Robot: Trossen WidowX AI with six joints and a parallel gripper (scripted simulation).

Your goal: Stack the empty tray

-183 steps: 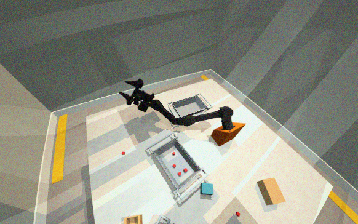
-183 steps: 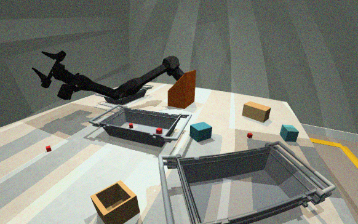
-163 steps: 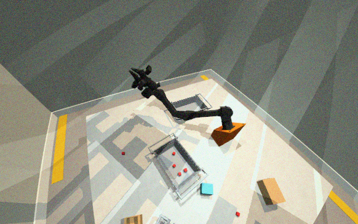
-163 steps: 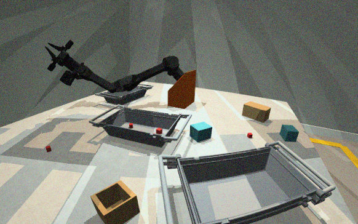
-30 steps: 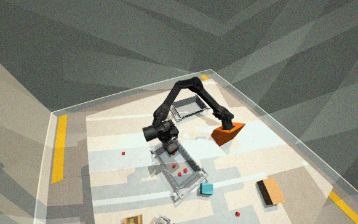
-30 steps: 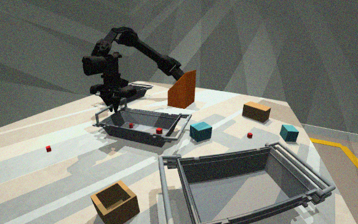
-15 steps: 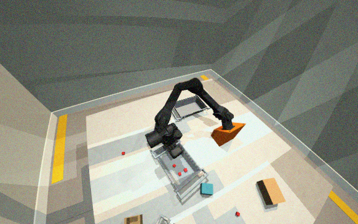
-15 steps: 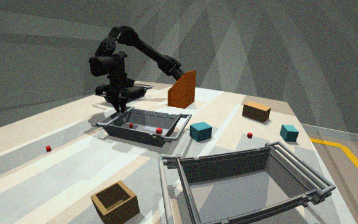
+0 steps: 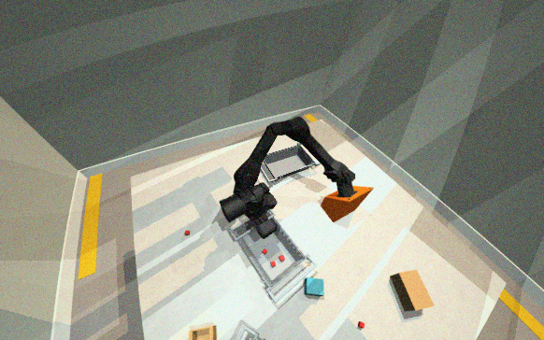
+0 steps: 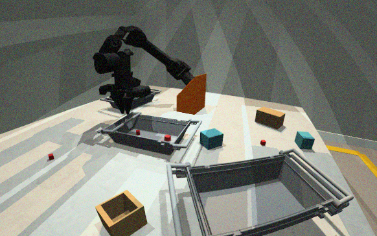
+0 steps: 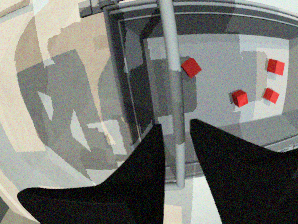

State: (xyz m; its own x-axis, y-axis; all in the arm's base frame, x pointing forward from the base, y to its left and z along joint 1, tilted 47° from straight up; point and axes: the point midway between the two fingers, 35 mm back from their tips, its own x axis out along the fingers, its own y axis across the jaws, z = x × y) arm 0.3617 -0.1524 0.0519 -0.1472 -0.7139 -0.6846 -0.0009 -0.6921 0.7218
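The loaded tray stands level with several small red blocks inside. Its bar at the arm's end lies inward of the end wall, above the opening in the wrist view. Its other bar is swung out beyond the far end. My gripper is slightly open around the first bar, with gaps beside it; the fingertips are hidden in the top view. One empty tray stands behind the arm, another near the exterior camera.
An orange block stands at the arm's base. A teal block is close to the loaded tray's far end. A brown block, an open wooden box and loose red blocks stand farther off.
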